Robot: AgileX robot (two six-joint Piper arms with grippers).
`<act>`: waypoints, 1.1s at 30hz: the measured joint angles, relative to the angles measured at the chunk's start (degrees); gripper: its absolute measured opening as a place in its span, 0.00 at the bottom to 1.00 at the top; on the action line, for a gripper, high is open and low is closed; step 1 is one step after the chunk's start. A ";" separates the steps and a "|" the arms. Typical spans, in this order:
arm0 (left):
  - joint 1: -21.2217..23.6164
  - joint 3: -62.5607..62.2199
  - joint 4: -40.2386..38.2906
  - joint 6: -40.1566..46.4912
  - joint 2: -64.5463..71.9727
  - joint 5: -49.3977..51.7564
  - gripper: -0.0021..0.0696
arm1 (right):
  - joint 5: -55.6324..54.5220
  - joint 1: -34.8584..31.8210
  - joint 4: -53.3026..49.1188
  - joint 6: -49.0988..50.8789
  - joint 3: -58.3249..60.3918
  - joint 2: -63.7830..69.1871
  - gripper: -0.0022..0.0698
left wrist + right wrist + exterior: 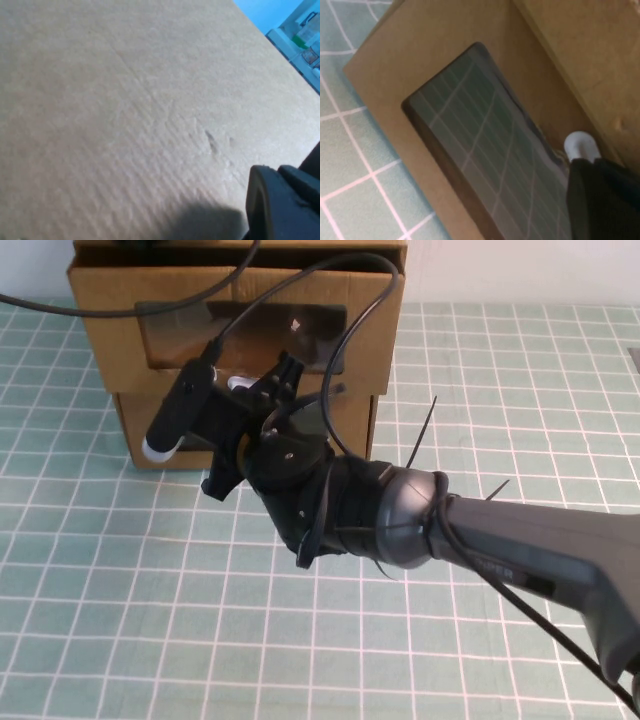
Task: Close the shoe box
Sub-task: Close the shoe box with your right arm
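Observation:
Two brown cardboard boxes are stacked at the back of the mat. The upper one is the shoe box (110, 310) with a large dark window (190, 335); its front stands forward of its top edge. A white tab (240, 383) sits at the seam between the boxes; I cannot tell which box it belongs to. My right gripper (285, 368) is shut, its tip at the lower edge of that window. In the right wrist view it (597, 162) is next to the tab (581, 145). My left gripper (277, 172) is shut against a plain cardboard face (125, 100) and is out of the high view.
The lower cardboard box (140, 435) has a smaller window that mirrors the grid mat (480, 145). The green grid mat (150, 580) covers the table. The right arm (520, 550) crosses from the lower right, and its cables (370, 300) loop over the boxes.

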 joint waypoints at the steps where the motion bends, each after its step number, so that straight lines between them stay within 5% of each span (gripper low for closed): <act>1: 0.00 0.00 0.09 0.00 0.00 0.00 0.02 | -0.24 -0.04 -0.27 0.00 0.00 0.20 0.01; 25: 0.00 0.00 -0.02 1.60 0.32 0.00 0.02 | -10.69 -5.78 -0.19 8.52 -8.17 5.29 0.01; 33: 0.00 0.00 0.33 1.62 0.32 0.08 0.02 | -14.70 -6.38 9.82 8.01 -8.48 3.78 0.01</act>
